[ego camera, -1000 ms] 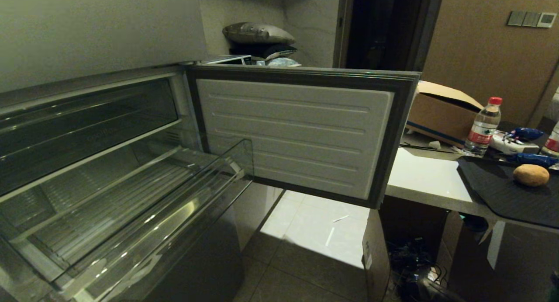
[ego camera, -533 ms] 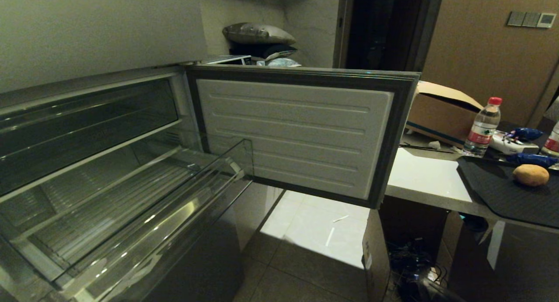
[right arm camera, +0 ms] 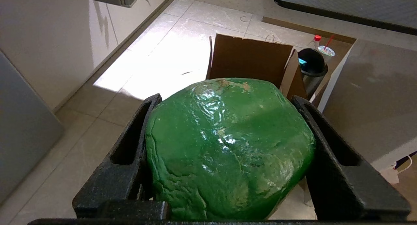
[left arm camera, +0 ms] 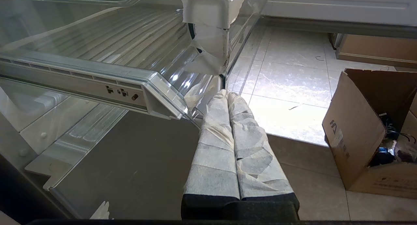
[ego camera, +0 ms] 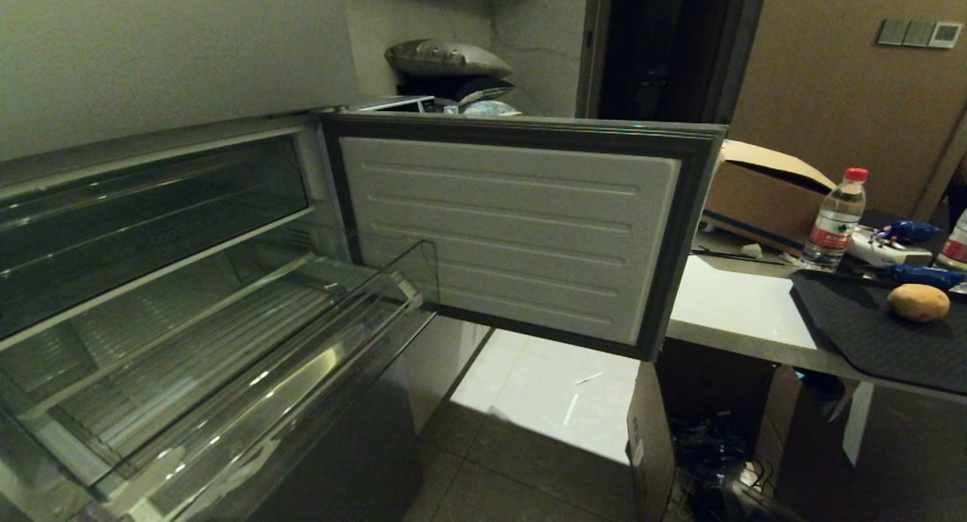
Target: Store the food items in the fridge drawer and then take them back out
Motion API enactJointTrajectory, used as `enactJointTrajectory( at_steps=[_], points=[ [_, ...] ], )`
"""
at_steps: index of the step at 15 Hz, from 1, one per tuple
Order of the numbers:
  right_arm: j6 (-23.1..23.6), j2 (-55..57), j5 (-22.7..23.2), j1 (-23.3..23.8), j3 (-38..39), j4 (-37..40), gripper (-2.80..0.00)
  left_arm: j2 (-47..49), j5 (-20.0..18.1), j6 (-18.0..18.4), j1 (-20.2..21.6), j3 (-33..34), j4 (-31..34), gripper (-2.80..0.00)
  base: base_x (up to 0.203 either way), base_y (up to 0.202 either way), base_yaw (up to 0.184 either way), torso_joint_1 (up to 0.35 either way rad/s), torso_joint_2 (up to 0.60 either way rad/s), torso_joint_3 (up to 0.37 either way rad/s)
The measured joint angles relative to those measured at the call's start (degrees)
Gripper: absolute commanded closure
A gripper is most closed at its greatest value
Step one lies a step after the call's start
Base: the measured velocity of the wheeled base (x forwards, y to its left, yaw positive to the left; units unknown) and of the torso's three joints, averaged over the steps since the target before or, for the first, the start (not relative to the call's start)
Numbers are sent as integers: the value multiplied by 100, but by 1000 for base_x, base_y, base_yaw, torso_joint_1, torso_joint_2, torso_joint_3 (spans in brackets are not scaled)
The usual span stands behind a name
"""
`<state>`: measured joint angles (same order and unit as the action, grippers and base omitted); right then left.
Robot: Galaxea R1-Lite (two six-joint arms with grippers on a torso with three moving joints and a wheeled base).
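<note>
Right now the right gripper [right arm camera: 228,120] has its two black jaws spread wide and pressed against either side of a glossy green food item [right arm camera: 228,147], lumpy and wrinkled, perhaps a pepper, though I can't say for sure from this close. It is held above the pale tiled floor [right arm camera: 156,59], with an open cardboard box [right arm camera: 251,59] standing on the tiles beyond it. Neither arm shows in the head view.

Over on the other side, the left gripper [left arm camera: 229,96] has its tape-wrapped fingers [left arm camera: 215,133] pressed flat together with nothing between them. It points at the fridge's near corner, just below the drawer.

That fridge drawer [ego camera: 249,371] is pulled out of the open compartment, its ribbed floor bare and its tall clear front lip towards the room. The fridge door [ego camera: 514,235] stands swung wide to the right of it.

Past the door, a table [ego camera: 733,303] carries a dark mat [ego camera: 869,333] with a potato [ego camera: 918,303] lying on it. A water bottle [ego camera: 835,220] with a red cap stands behind the mat, near a second cardboard box [ego camera: 763,197].
</note>
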<state>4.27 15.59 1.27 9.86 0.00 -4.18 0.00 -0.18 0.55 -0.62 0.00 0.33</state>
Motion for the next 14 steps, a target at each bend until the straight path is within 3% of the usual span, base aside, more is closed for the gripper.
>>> enactJointTrajectory(
  at_steps=[6, 9, 14],
  points=[
    [50, -253, -6, -749, 0, -4, 0, 0, 2, 0, 0, 0, 2, 0, 0, 0, 0, 0, 0, 0],
    [194, -845, -1, -896, 0, -6, 0, 0, 0, -3, 2, 0, 0, 0, 0, 0, 0, 0, 0, 0],
    [-284, -1479, -138, -948, 0, -23, 0, 0, 0, -21, 0, 0, -2, 0, 0, 0, 0, 0, 0, 0]
  ],
)
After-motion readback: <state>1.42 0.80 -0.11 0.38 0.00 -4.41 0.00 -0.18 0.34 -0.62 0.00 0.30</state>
